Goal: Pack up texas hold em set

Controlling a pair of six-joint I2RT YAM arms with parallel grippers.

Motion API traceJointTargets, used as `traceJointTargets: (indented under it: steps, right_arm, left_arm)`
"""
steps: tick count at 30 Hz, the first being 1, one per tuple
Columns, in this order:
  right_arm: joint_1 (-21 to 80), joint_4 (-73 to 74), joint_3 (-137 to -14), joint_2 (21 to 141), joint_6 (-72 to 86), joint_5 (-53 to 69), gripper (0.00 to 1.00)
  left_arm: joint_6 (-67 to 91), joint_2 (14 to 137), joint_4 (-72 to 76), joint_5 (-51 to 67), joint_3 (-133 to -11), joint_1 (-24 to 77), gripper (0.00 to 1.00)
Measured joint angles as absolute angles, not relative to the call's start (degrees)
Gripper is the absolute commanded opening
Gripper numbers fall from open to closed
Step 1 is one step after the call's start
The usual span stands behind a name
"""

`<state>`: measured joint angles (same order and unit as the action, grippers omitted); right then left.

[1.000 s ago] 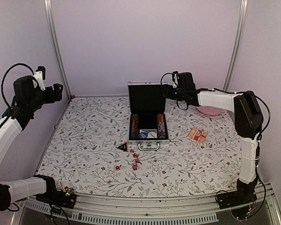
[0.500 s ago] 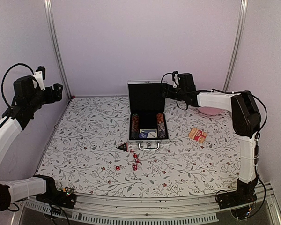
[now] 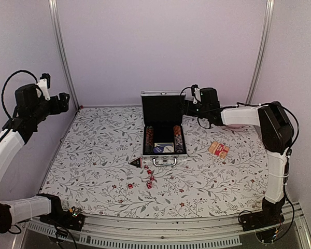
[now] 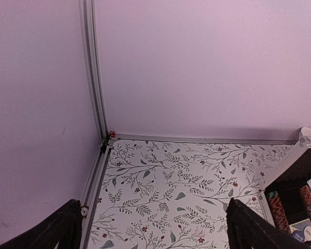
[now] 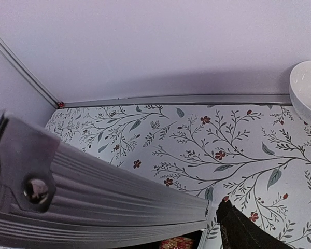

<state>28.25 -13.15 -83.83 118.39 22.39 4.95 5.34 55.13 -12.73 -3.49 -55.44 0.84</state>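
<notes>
The silver case (image 3: 164, 153) lies open mid-table, its black-lined lid (image 3: 163, 108) standing upright. Two rows of poker chips (image 3: 149, 139) sit inside. Loose on the cloth in front are several red dice (image 3: 147, 176) and the black triangular piece (image 3: 135, 163); the tan-red card pack (image 3: 218, 149) lies to the right. My right gripper (image 3: 189, 109) hovers open just beside the lid's right edge. In the right wrist view one finger (image 5: 243, 228) shows, apart from the lid's ribbed rim (image 5: 93, 197). My left gripper (image 3: 62, 101) is raised at far left, open and empty, fingers (image 4: 259, 228) wide.
A white bowl (image 5: 307, 88) stands near the back wall, right of the case. Metal frame posts (image 3: 62, 52) rise at the back corners. The floral cloth (image 3: 93, 150) covers the table up to the walls.
My right gripper has drawn a little right and down, away from the lid's upper right corner, with its jaws wider. The lid stays upright. The left arm has not moved.
</notes>
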Motion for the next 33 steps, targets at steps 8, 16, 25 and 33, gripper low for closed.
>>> traceJointTargets:
  steps: [8, 16, 25, 33]
  right_arm:
    - [29.3, -13.4, -83.1, 116.9, 20.9, 5.1, 0.79]
    - [30.0, -14.4, -76.9, 112.1, 20.3, 3.0, 0.86]
    - [30.0, -11.4, -67.7, 102.4, 17.7, 1.8, 0.87]
    - [25.2, 1.3, -60.1, 89.8, 17.6, 0.4, 0.88]
  left_arm:
    - [5.3, 55.1, -12.8, -3.5, -55.4, 0.8, 0.97]
    - [5.3, 55.1, -12.8, -3.5, -55.4, 0.8, 0.97]
    - [5.3, 55.1, -12.8, -3.5, -55.4, 0.8, 0.97]
    - [5.3, 55.2, -12.7, -3.3, -55.4, 0.8, 0.97]
